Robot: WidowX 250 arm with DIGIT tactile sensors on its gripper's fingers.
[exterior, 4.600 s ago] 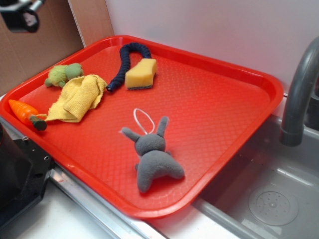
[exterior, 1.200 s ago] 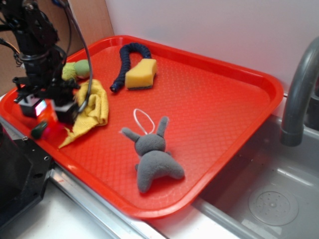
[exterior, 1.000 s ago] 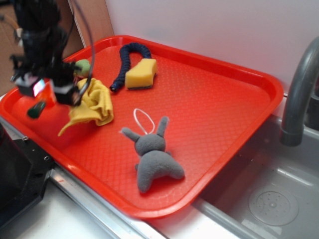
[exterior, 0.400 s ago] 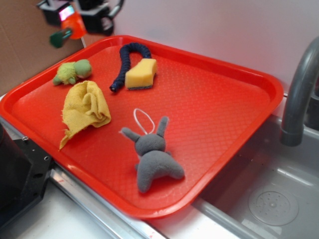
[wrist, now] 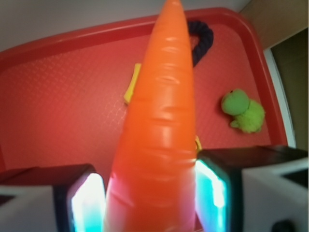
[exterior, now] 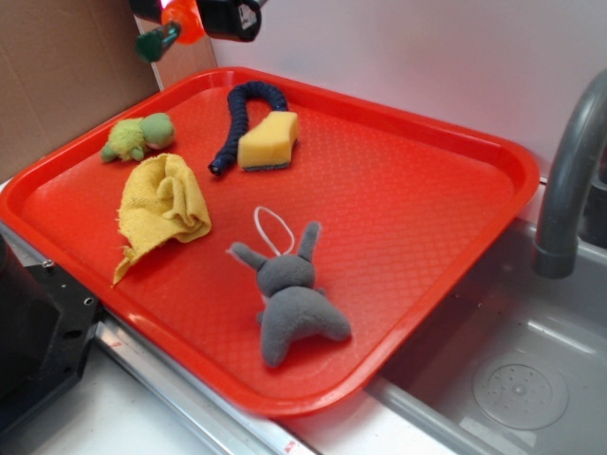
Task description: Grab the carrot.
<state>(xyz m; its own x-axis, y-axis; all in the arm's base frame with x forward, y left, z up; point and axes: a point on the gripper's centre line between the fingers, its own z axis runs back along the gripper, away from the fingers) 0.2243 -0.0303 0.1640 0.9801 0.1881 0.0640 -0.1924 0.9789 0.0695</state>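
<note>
The orange carrot point(exterior: 180, 21) with its dark green stub hangs high above the red tray's point(exterior: 417, 237) back-left corner, held in my gripper point(exterior: 194, 14) at the top edge of the exterior view. In the wrist view the carrot point(wrist: 159, 125) fills the middle, its tapered tip pointing away, with a glowing pad on each side. My gripper point(wrist: 150, 198) is shut on it. Most of the gripper body is cut off by the frame in the exterior view.
On the tray lie a grey plush bunny point(exterior: 289, 299), a crumpled yellow cloth point(exterior: 163, 209), a light green plush toy point(exterior: 133, 136), a yellow sponge block point(exterior: 268, 140) and a dark blue scrunchie tube point(exterior: 237, 118). A grey faucet point(exterior: 569, 180) and sink point(exterior: 512, 379) stand at right.
The gripper closed on the carrot at the tray's left edge, dragged the yellow cloth into a bunch, then rose up and to the right with the carrot held.
</note>
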